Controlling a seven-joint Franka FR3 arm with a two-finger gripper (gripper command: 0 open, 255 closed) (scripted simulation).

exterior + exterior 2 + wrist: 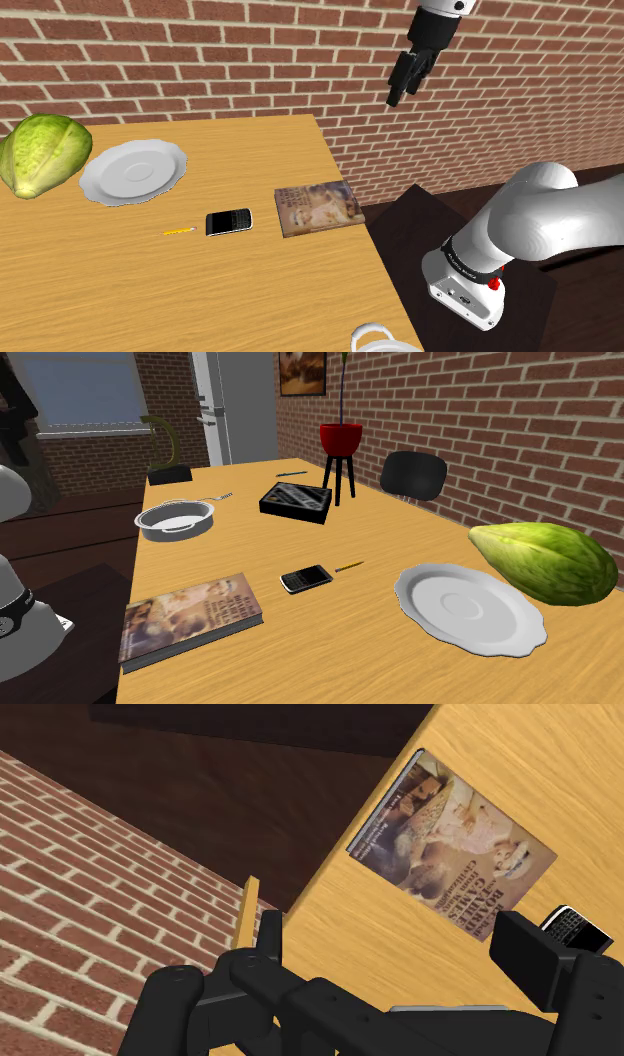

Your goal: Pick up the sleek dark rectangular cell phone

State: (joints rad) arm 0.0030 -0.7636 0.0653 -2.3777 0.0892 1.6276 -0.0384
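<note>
Setting: a wooden table (pixel 200 300) runs along a red brick wall, and the arm's stand sits at the shoulder view's lower right.
Progress: the pick appears to be at its very start. Nothing is grasped or lifted, and the approach, descent, closing and raise are all left to do.
Gripper: the black gripper (pixel 400 88) hangs high in the upper right-of-centre of the shoulder view, in front of the bricks and well above the tabletop. In the wrist view its fingers (pixel 268 936) stand wide apart.
Hold: the fingers hold nothing and touch nothing.
Book: a paperback with a picture cover (pixel 318 208) is the nearest item below the gripper, lying flat near the table's edge on the shoulder view's right.
Cell phone: the dark rectangular phone (pixel 229 221) lies flat at the centre of the shoulder view, just left of the book with a gap between them. In the wrist view it peeks out past one fingertip (pixel 577 928).
Pencil: a small yellow pencil (pixel 179 231) lies just left of the phone.
Farther out: a white plate (pixel 133 172) and a green fruit sit at the shoulder view's upper left.
</note>
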